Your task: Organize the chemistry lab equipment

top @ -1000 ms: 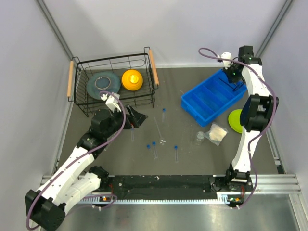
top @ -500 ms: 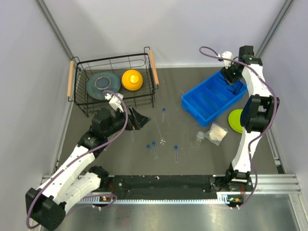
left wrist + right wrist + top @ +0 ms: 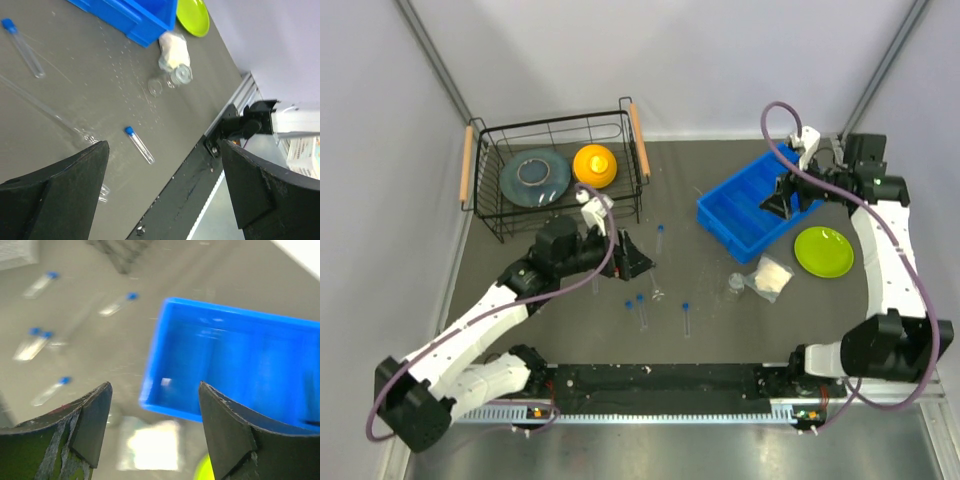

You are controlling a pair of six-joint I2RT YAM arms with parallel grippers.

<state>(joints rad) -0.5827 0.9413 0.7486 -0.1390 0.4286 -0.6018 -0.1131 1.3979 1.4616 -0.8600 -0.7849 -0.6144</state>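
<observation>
Several thin clear blue-capped test tubes lie loose on the dark table: one (image 3: 660, 240) toward the back, two (image 3: 640, 310) side by side, one (image 3: 685, 318) nearer the front. A long clear glass rod (image 3: 648, 265) lies among them. A small clear vial (image 3: 736, 284) rests beside a white packet (image 3: 770, 277). My left gripper (image 3: 630, 258) hangs open above the tubes; its wrist view shows one tube (image 3: 139, 145) between the spread fingers, far below. My right gripper (image 3: 775, 198) is open and empty over the blue bin (image 3: 740, 215); its wrist view is blurred.
At the back left a black wire basket (image 3: 485, 205) with wooden handles holds a grey plate (image 3: 535, 172) and a yellow dome (image 3: 594, 165). Right of the bin lies a lime-green plate (image 3: 823, 251). A black rail (image 3: 660, 380) runs along the front edge.
My right gripper opened and its arm swung out to the right, uncovering the lime plate. My left arm reached rightward from the basket toward the tubes, still open.
</observation>
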